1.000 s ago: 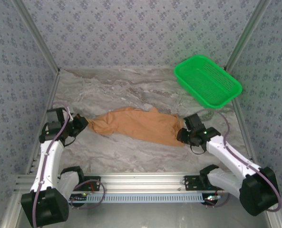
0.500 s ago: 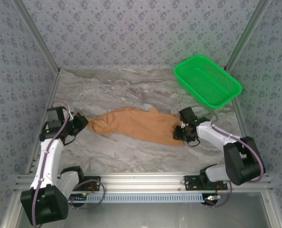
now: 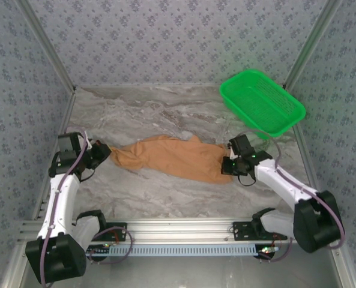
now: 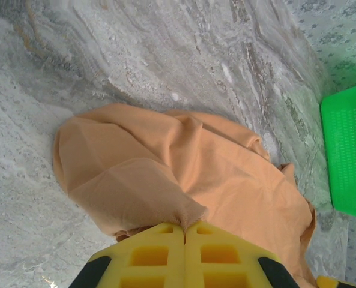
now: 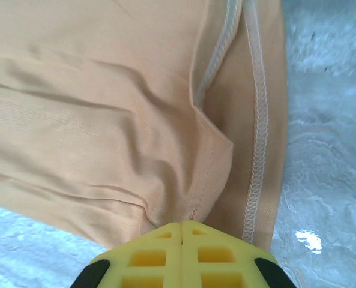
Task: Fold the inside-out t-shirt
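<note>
Left gripper (image 4: 184, 225): jaws clamped tight, yellow pads meeting edge to edge, with a puckered tuck of the t-shirt (image 4: 165, 162) pinched at the tips. From the pinch the cloth fans out in a rounded lobe with soft creases, held up off the bench (image 4: 105, 48) at the gripper.

Right gripper (image 5: 182, 225): jaws also closed flat together, gripping a fold of the same cloth. Two rows of exposed seam stitching run just right of the pinch, one along the cloth edge. Marbled bench surface shows past that edge and in the lower left corner.

Top view: left gripper (image 3: 104, 154) is at the shirt's left end, which is narrow and bunched. Right gripper (image 3: 227, 167) is at the right end, which is wider with a ragged near corner. The t-shirt (image 3: 171, 157) runs as a crumpled band between the two, across the middle of the bench (image 3: 165, 114) and slightly toward the near side. It's not flattened: a small peak sticks up along the far edge and there are wrinkles throughout. I can't make out the neck label.

The green mesh basket (image 3: 248, 115) sits at the far right corner, apart from the shirt. Its nearest corner is close to the right arm's wrist. The basket (image 4: 346, 156) also appears at the right edge of the left wrist view, with a strip of bench between it and the cloth.
</note>
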`<move>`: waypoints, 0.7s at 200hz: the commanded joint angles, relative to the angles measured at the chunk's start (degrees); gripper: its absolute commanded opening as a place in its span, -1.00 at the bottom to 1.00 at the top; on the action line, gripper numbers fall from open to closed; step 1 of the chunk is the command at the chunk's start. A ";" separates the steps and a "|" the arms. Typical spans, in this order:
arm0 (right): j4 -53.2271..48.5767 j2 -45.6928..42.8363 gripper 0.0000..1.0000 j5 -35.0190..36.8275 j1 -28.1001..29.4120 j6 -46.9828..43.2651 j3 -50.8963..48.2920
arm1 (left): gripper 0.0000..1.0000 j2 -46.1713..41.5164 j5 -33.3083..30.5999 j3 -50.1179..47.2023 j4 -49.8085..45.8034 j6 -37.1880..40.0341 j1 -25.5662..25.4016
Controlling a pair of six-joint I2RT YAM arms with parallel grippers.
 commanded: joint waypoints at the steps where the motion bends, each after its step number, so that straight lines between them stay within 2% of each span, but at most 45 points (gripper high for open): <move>1: -3.73 -5.46 -1.00 1.85 -0.89 -1.89 1.50 | -1.00 0.05 -0.60 2.98 0.41 0.85 0.36; 33: -5.92 -6.38 -1.00 3.99 -1.71 -1.57 0.66 | -1.00 0.39 -0.10 3.18 1.22 0.37 0.36; 76: -6.00 -4.17 -1.00 1.85 -0.06 6.42 -5.35 | -1.00 0.39 -0.08 3.02 0.95 0.89 0.39; 111: -6.68 -6.61 -0.64 0.99 1.21 9.33 -6.85 | -1.00 1.48 0.80 3.30 1.23 1.14 0.35; 140: -6.89 -5.85 -0.43 1.14 1.36 9.34 -6.13 | -1.00 1.85 1.01 3.05 1.87 1.15 0.34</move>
